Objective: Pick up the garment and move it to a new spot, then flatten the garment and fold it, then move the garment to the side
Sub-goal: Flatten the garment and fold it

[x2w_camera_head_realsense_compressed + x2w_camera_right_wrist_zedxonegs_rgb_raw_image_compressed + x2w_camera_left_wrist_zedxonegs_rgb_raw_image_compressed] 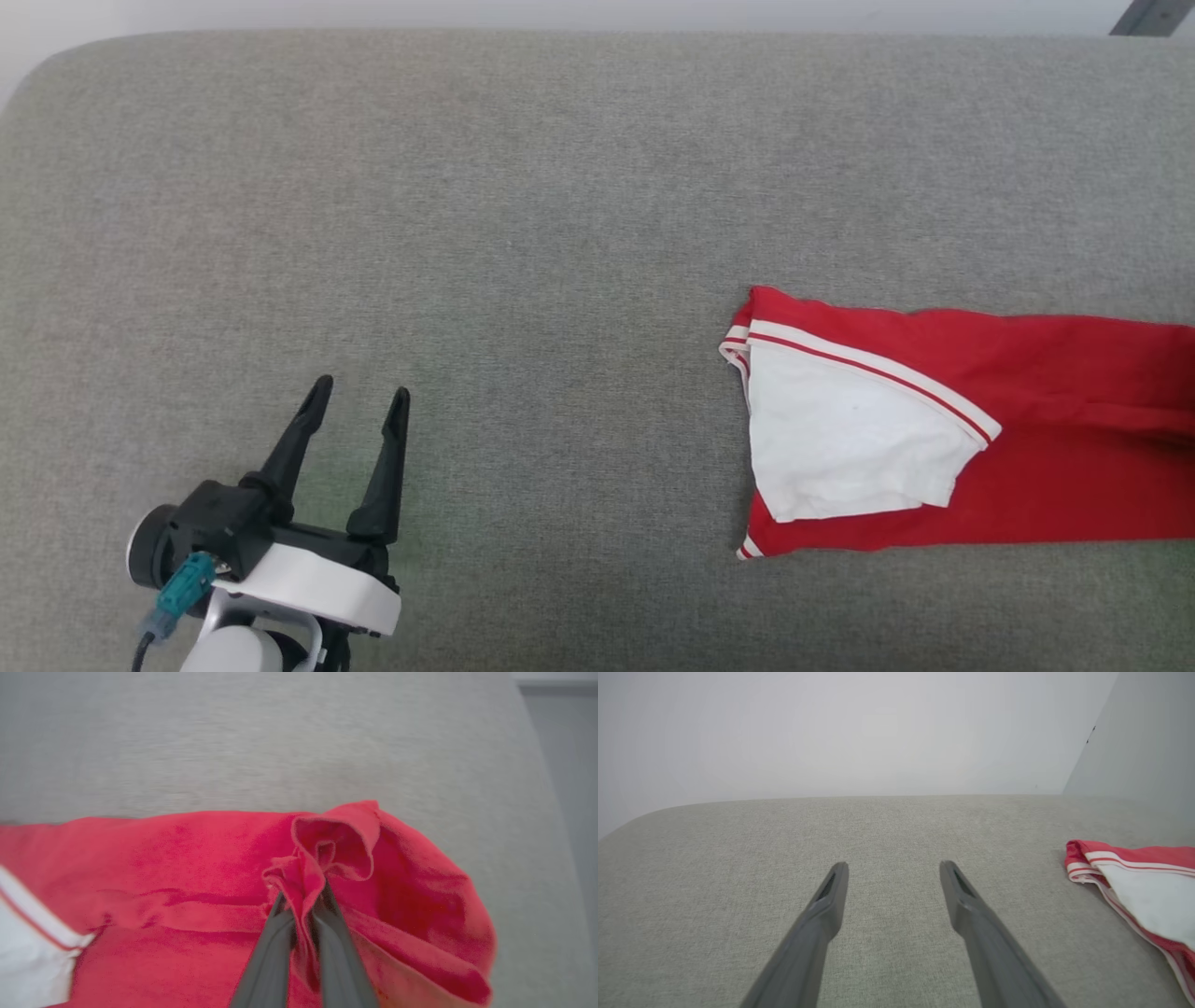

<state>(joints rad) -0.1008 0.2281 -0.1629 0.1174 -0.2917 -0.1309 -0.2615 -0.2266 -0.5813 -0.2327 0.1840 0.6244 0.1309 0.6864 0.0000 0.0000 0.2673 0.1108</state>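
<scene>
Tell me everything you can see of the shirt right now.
The shirt, soft bright red fabric, lies flat as a long band on the grey cushion, at the robot's right. A white sleeve end edged with thin red-and-white stripes lies on top. The right pincer is shut on a bunched red fold.

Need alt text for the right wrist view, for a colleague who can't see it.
The right gripper has its jaws shut on a bunched fold of the red garment, which lies on a grey fabric surface. A white sleeve end shows at the lower left.
</scene>
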